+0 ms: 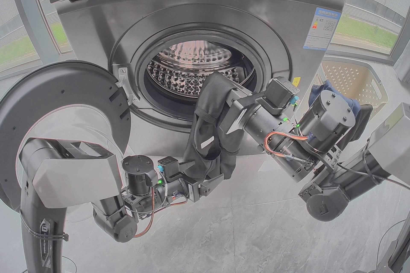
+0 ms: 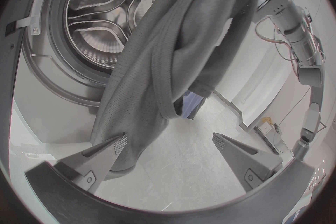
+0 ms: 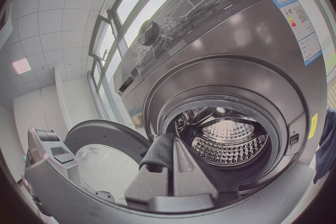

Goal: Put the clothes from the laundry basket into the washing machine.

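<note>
The washing machine [image 1: 265, 18] stands with its round door [image 1: 55, 94] swung wide to the robot's left, leaving the steel drum [image 1: 192, 65] exposed. One pale laundry basket [image 1: 354, 77] sits to the right of the machine, behind the right arm. Two pieces seem to lie in it, a blue cloth [image 1: 324, 88] and a darker one [image 1: 363, 116], though the arm hides too much for a sure count. One dark grey garment [image 1: 209, 129] hangs in front of the drum's mouth, outside it, and its lower folds drop below the door seal. The right gripper [image 3: 171, 144] is clenched on a bunched fold at the garment's top. The left gripper [image 2: 169, 140] sits lower with its jaws spread, and the hem lies against one finger without being pinched. The fabric looks like a thin mesh knit: light, limp and unbreakable, but quick to drape, trail and catch on the rim or the latch. A second hold on the hanging hem would likely keep it gathered as it goes through the opening. In all there is one machine, one basket, one held garment and two grippers.
</note>
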Robot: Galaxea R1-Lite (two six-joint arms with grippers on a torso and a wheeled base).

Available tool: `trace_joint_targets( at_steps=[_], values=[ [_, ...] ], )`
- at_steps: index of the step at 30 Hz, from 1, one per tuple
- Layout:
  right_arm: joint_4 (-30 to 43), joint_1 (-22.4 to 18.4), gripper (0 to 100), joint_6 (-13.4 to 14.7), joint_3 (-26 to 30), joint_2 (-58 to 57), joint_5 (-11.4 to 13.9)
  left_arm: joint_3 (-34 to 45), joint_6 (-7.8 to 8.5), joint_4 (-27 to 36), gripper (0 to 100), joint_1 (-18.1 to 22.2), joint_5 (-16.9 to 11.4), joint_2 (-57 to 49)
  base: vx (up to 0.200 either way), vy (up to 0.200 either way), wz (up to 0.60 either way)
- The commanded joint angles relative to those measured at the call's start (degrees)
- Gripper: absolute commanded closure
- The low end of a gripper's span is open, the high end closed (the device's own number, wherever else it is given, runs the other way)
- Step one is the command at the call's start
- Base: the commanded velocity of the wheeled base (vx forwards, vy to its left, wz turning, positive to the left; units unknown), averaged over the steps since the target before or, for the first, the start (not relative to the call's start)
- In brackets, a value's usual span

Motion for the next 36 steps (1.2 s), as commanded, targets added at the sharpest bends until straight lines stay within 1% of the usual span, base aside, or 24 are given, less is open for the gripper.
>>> trace_joint_targets(
  at_steps=[1,3,6,10,11,14,18,22,26,28,30,32,33,35,36],
  values=[
    [-0.1,0.1,100,0.1,0.1,0.0,0.0,-3.5,0.1,-0.1,0,1.4,0.2,3.5,0.0,0.0,0.0],
    [-0.2,0.2,100,0.1,0.1,-0.1,0.0,-4.5,0.19,-0.1,0,1.7,0.7,4.2,0.0,0.0,0.0],
    [-0.5,0.2,100,0.1,0.4,-0.1,0.0,-6.2,0.1,0.0,0,1.7,2.7,4.4,0.0,0.0,0.0],
    [-0.6,0.3,100,0.1,0.4,-0.1,0.0,-7.4,0.36,-0.1,0,1.8,3.9,4.7,0.0,0.0,0.0],
    [-0.6,0.4,100,0.1,0.4,-0.1,0.0,-7.7,0.36,0.0,100,1.8,4.1,4.8,0.0,0.0,0.0],
    [-0.6,0.7,100,0.1,0.5,0.0,-0.1,-9.2,0.45,0.0,100,1.9,5.0,5.4,0.0,0.0,0.0],
    [-0.7,0.8,100,0.1,0.6,-0.1,-0.1,-12.0,0.45,0.0,100,2.6,6.9,7.0,0.0,0.0,0.0],
    [-0.7,0.8,100,0.2,0.8,-0.1,-0.1,-12.4,0.01,-0.1,100,2.9,7.2,7.1,0.0,0.0,0.0],
    [-0.7,0.7,100,0.2,1.0,-0.1,-0.1,-11.4,0.01,-0.3,100,3.0,7.2,6.4,0.0,0.0,0.0],
    [-0.7,0.5,100,0.2,1.0,-0.1,-0.1,-10.8,0.01,-0.3,100,3.1,7.1,6.1,0.0,0.0,0.0],
    [-0.6,0.0,100,0.2,1.0,-0.1,-0.1,-7.1,0.01,-0.4,100,3.0,6.7,2.9,0.0,0.0,0.0],
    [-0.7,-0.6,100,0.4,1.1,0.0,-0.1,-5.3,-0.08,-0.5,100,2.9,6.5,1.3,0.0,0.0,0.0],
    [-0.7,-1.1,100,0.4,1.2,0.0,-0.1,-2.8,-0.08,-0.4,100,2.9,5.7,-1.2,0.0,0.0,0.0],
    [-0.7,-1.2,100,0.4,1.5,0.0,-0.1,-1.2,-0.08,-0.3,100,2.9,4.8,-2.9,0.0,0.0,0.0],
    [-0.8,-1.1,100,0.4,1.5,0.0,-0.1,0.3,0.01,-0.2,100,2.8,3.6,-4.0,0.0,0.0,0.0]
  ],
)
